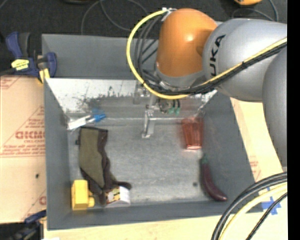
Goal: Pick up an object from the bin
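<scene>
Right, bin first: grey metal, floor mostly bare thru the middle, bits scattered round its edges. All places below are given vs the bin, as the camera sees it.

My arm comes in over the bin's right wall, with the orange cover sitting above the far wall. My gripper hangs low over the far half of the floor, approx. centre. Its fingers are spread wide w/ nothing between them, just bare floor.

Things, big to small:
- Olive-brown cloth, long and limp, runs along the bin's left side from mid-floor down toward the near-left corner.
- Dark purple aubergine, curved, lies by the bin's right wall, near end.
- Red see-thru box, upright rectangle, right of the bin's centre. It's the closest thing to my gripper, just at the right-hand finger; can't tell if they touch.
- Yellow block sits in the bin's near-left corner, touching the cloth's end.
- White tube w/ blue tip lies at the foot of the bin's far wall, left part.
- Small white tag rests by the near wall, at the cloth's end.

Nothing picked yet.
</scene>
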You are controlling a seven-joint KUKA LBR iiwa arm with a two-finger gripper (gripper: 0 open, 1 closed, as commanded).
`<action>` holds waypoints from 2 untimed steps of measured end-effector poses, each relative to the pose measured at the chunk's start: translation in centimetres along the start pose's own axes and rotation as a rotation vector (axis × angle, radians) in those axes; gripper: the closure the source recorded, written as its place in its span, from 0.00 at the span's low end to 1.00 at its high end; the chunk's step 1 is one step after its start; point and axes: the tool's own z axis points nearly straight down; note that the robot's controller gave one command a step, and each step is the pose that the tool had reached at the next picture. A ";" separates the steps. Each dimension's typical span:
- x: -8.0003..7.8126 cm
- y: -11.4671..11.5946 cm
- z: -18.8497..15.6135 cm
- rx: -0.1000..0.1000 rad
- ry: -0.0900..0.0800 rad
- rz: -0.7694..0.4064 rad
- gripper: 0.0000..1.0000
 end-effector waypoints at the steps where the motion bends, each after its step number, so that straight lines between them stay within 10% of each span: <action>1: -0.1 0.0 -0.5 -0.001 -0.008 0.001 0.00; 2: 0.8 5.0 3.2 0.000 -0.010 0.000 0.00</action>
